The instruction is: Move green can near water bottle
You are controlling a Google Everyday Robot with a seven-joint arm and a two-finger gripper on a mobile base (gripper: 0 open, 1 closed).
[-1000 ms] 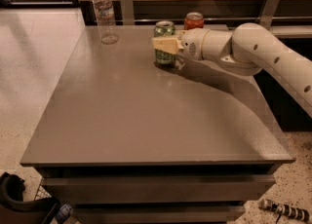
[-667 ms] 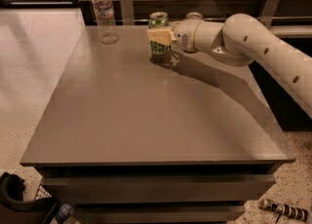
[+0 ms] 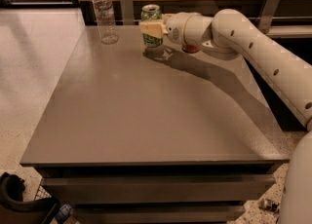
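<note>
Green can [image 3: 151, 13], its lettering unreadable, is clasped by the gripper's [image 3: 149, 28] pale fingers [image 3: 156, 29] at the worktop's [image 3: 146, 121] far edge, near the water bottle [image 3: 105, 14] by the far-left corner.

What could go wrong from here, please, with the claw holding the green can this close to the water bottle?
1. The claw, shut on the green can, is just right of the tall, slim water bottle; overshooting left could topple it.
2. A red can sits mostly hidden under the arm; a wrist swing might knock it.
</note>
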